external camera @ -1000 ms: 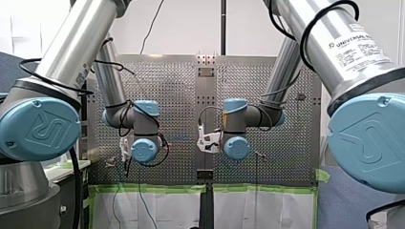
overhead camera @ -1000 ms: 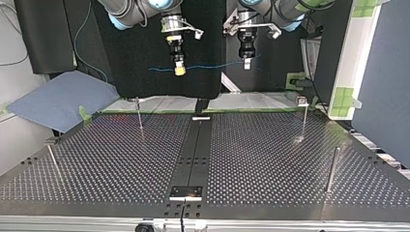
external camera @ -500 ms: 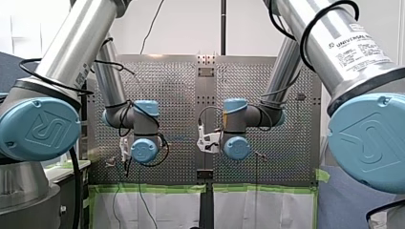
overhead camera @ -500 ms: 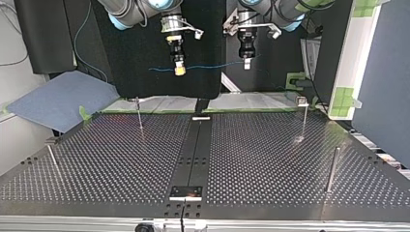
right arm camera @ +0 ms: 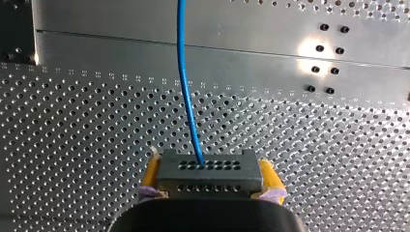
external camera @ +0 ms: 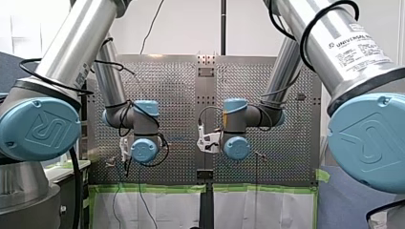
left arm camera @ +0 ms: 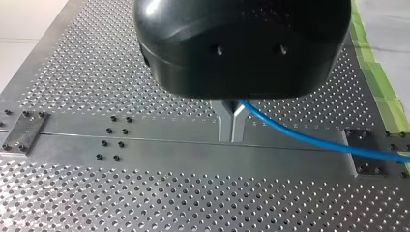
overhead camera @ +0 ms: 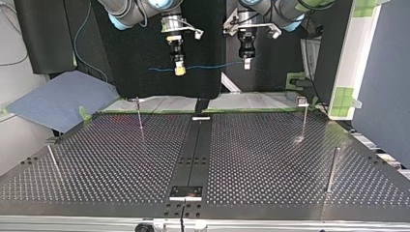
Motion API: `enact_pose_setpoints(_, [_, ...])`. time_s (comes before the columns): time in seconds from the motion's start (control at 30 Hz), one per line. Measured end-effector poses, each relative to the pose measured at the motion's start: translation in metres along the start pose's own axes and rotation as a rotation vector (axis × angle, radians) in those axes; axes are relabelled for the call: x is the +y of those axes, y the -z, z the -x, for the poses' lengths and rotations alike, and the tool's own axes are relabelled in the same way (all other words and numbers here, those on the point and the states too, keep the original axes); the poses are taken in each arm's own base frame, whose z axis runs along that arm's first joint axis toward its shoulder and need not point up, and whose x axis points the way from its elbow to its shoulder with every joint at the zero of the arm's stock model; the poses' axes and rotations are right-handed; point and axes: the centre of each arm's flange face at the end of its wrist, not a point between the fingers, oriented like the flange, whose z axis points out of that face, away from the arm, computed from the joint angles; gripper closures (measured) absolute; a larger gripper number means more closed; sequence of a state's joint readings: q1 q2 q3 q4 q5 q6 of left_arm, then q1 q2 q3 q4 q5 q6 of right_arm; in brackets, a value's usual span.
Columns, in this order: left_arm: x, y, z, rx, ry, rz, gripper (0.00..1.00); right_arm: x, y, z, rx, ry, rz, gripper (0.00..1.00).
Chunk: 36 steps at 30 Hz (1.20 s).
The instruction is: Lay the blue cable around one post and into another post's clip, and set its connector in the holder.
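In the top view both grippers hang high above the perforated table (overhead camera: pixel 121 159), with the blue cable (overhead camera: pixel 212 65) stretched between them. My right gripper (overhead camera: pixel 179 71), at that view's left, has yellow pads. The right wrist view shows my right gripper (right arm camera: pixel 211 171) shut on a dark grey connector (right arm camera: pixel 227 177), and the blue cable (right arm camera: pixel 186 82) runs out of the connector. My left gripper (overhead camera: pixel 247 64) stands at the top view's right. Its own view shows the metal fingers of my left gripper (left arm camera: pixel 231 137) shut on the blue cable (left arm camera: pixel 309 140), which trails off to one side.
Thin posts stand on the table: one (overhead camera: pixel 139 113) at the back left of the top view, one with a clip on top (overhead camera: pixel 303 116) at the back right, a thicker one (overhead camera: pixel 332 169) at the right and a leaning one (overhead camera: pixel 52 159) at the left. A small plate (overhead camera: pixel 185 192) sits on the centre strip near the front edge.
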<state>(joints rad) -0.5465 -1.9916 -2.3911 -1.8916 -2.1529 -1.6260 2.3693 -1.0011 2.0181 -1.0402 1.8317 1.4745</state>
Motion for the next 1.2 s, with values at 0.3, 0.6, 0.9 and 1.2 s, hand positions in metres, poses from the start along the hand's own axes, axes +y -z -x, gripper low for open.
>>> enact_pose_setpoints(0.3, [0.0, 0.0, 0.0, 0.0, 0.0, 0.0, 1.0, 0.0, 0.0, 0.0, 0.0, 0.0, 0.0, 0.98])
enact_pose_setpoints(0.6, [0.0, 0.0, 0.0, 0.0, 0.0, 0.0, 1.0, 0.0, 0.0, 0.0, 0.0, 0.0, 0.0, 0.98])
enact_pose_setpoints(0.9, [0.0, 0.0, 0.0, 0.0, 0.0, 0.001, 1.0, 0.0, 0.0, 0.0, 0.001, 0.0, 0.0, 0.98])
enact_pose_setpoints(1.2, [0.001, 0.0, 0.0, 0.001, 0.001, 0.003, 1.0, -0.002, -0.002, 0.024, -0.036, 0.004, -0.006, 0.98])
